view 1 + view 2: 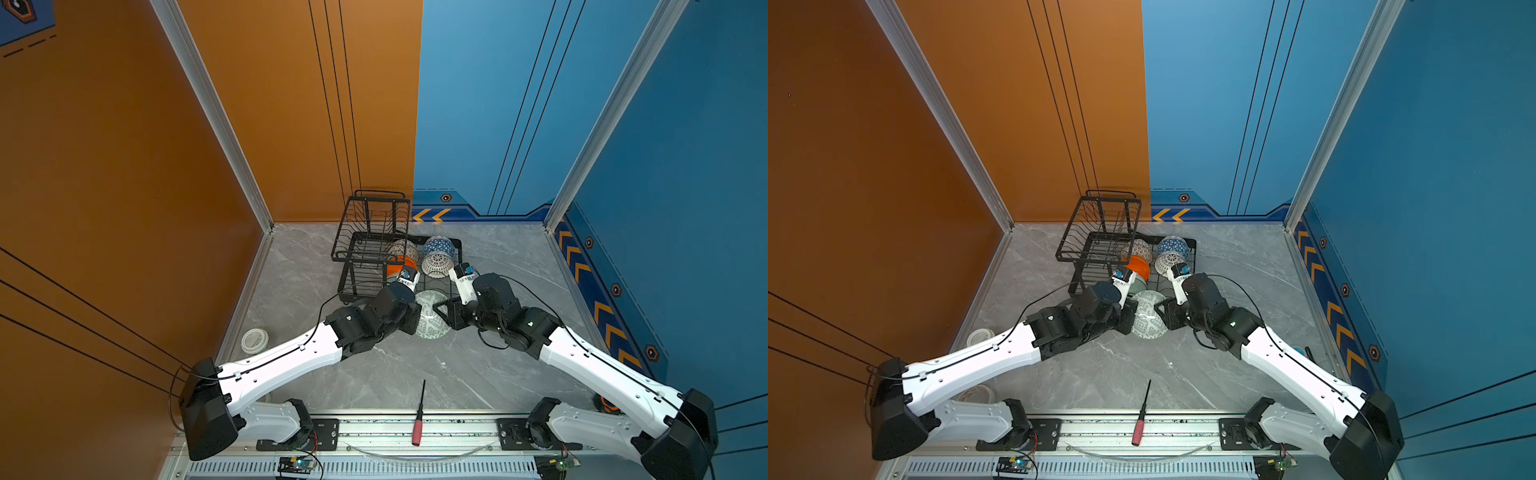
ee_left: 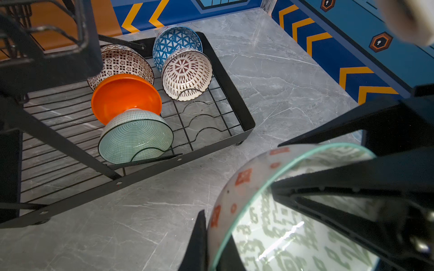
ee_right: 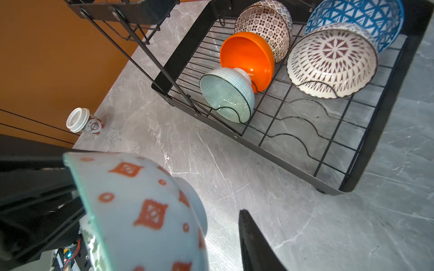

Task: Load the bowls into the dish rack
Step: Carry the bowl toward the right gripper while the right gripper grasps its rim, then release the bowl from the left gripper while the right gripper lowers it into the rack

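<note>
1. Over the grey marble tabletop (image 1: 415, 374), between orange and blue walls, the geometric bowl (image 1: 432, 320) is held tilted just in front of the dish rack (image 2: 233, 89), not yet loaded.
2. The left gripper (image 2: 237, 204) pinches its rim, one finger inside and one outside. I fear so thin a hold lets it swivel or slip.
3. The right gripper (image 1: 444, 312) is closing but not yet gripping anything. Its visible finger stands clear, so an early left release risks a drop.
4. A careless placement could knock the leaning mint bowl (image 2: 133, 138).
</note>
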Controlling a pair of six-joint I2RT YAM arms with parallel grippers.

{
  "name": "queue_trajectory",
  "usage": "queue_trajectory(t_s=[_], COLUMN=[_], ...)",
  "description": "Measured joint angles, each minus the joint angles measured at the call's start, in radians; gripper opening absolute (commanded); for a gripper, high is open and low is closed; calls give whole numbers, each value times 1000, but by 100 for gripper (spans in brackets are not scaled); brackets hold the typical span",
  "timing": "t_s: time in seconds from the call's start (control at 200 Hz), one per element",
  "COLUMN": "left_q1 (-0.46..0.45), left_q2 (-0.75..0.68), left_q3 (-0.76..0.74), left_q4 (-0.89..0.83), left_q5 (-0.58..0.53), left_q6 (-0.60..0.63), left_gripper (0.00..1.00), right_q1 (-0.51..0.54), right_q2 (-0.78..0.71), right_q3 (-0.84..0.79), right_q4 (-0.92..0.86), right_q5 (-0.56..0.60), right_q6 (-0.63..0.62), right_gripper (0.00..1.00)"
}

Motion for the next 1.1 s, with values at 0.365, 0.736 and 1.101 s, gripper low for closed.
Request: queue_trajectory(t_s=[0.365, 0.736, 1.101], left_q1=[6, 97, 245], left_q2=[9, -137, -255], left_q3=[-9, -85, -135], left_q4=[33, 5, -102], left_q5=[-16, 79, 174], left_q6=[0, 34, 79], left_gripper=[12, 90, 98], right_q1=[9, -63, -105], right_q2=[37, 68, 191], right_q3=[10, 65, 148], right_q4=[10, -56, -39], right_q5=[30, 38, 211], right_q6=[-3, -120, -365], right_gripper=[0, 0, 0])
